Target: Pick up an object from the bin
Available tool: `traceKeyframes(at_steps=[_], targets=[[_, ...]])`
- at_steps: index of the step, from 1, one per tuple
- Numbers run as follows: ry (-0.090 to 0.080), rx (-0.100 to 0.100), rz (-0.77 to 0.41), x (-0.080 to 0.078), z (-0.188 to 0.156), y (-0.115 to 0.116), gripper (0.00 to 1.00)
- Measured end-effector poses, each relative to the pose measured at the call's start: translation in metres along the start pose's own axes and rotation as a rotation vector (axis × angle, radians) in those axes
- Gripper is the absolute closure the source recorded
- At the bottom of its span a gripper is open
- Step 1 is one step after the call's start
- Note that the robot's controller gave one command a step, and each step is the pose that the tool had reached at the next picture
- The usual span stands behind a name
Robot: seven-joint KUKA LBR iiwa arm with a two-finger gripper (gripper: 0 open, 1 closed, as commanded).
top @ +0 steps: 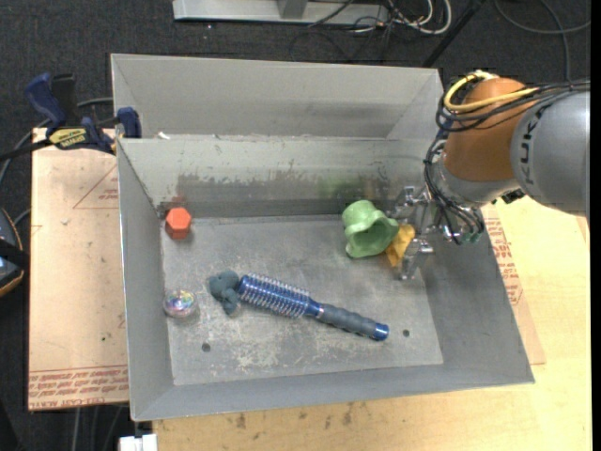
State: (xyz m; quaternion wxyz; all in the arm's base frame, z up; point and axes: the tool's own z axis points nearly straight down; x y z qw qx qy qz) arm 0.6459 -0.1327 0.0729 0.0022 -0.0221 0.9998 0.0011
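My gripper [411, 255] is low in the bin's right part, close to the back wall. A small yellow thing [401, 241] lies right against it on its left side. Touching that yellow piece on the left is a light green, cup-like soft thing [364, 229], lying tilted on the bin floor. A blue hairbrush [305, 304] with a dark grey-blue end lies slantwise across the middle of the floor, well in front of the gripper.
An orange block [177, 222] sits at the back left corner. A small glittery ball [179, 303] lies near the left wall. The arm with its orange cover and cables hangs over the bin's right wall.
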Motion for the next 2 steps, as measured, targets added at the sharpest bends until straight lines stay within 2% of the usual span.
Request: traceKeyframes(at_steps=[1, 2], targets=[[-0.003, 0.001, -0.001, -0.001, -0.003, 0.0, 1.0], [-0.005, 0.005, -0.314, 0.034, -0.171, -0.004, 1.0]])
